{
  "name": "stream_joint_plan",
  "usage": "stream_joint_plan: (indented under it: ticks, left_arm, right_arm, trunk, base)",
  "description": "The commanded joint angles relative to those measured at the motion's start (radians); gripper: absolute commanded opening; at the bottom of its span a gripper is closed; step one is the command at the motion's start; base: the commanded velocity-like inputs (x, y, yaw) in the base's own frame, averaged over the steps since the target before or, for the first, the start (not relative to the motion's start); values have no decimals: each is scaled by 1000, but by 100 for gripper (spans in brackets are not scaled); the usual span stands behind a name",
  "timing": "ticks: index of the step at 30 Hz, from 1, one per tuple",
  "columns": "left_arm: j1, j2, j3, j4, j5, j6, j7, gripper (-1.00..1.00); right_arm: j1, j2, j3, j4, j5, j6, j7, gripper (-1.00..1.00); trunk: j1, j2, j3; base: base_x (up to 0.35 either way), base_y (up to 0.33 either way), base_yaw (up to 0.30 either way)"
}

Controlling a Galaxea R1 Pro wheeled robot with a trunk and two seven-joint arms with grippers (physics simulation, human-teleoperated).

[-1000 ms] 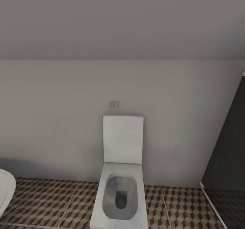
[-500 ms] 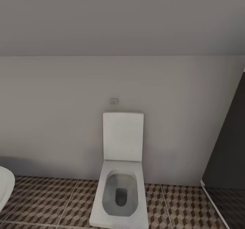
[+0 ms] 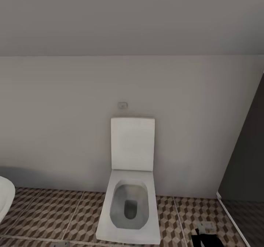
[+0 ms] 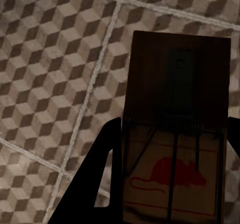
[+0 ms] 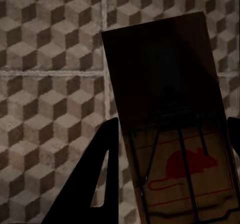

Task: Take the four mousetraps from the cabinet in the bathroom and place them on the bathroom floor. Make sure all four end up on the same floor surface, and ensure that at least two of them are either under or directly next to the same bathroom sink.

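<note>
In the left wrist view my left gripper (image 4: 174, 126) is shut on a mousetrap (image 4: 177, 84), a dark brown board with a wire spring and a red mouse print. It hangs above the cube-patterned bathroom floor (image 4: 50, 59). My right gripper (image 5: 172, 124) is likewise shut on a second mousetrap (image 5: 165, 69) over the floor (image 5: 45, 109). In the head view a black part of my right arm (image 3: 205, 239) pokes in at the bottom right, above the floor (image 3: 47, 210). The cabinet is out of view.
A white square toilet (image 3: 130, 203) with its lid up stands against the grey wall straight ahead. The white sink rim (image 3: 4, 195) curves in at the far left. A dark panel (image 3: 245, 159) closes the right side.
The head camera has tipped down a little, so the toilet and wall sit higher in the picture. The black part of my right arm has come into view at the bottom right.
</note>
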Motion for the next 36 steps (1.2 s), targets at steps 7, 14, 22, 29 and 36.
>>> stream_joint_plan:
  ticks: [7,14,22,29,36]
  left_arm:
    - [-5,37,-9,-15,62,4,9,-100]
    - [-6,39,-10,-30,68,-5,9,-100]
    - [-6,38,-11,-32,69,-9,9,-100]
    - [-6,36,-11,-31,71,-10,9,-100]
    - [-6,37,-11,-30,72,-12,9,-100]
  right_arm:
    - [-45,10,-21,31,9,-88,-15,-100]
    - [-48,14,-20,35,11,-159,-16,-100]
    - [-48,14,-16,36,19,-158,-16,-100]
    - [-48,14,-15,38,18,-156,-16,-100]
    - [-48,14,-14,38,21,-157,-7,-100]
  trunk:
    - [27,-50,-23]
    - [54,-99,-45]
    - [84,-155,-70]
    - [111,-204,-92]
    - [138,-253,-114]
  base:
    - [0,0,0]
    - [0,0,0]
    - [0,0,0]
    - [0,0,0]
    - [0,0,0]
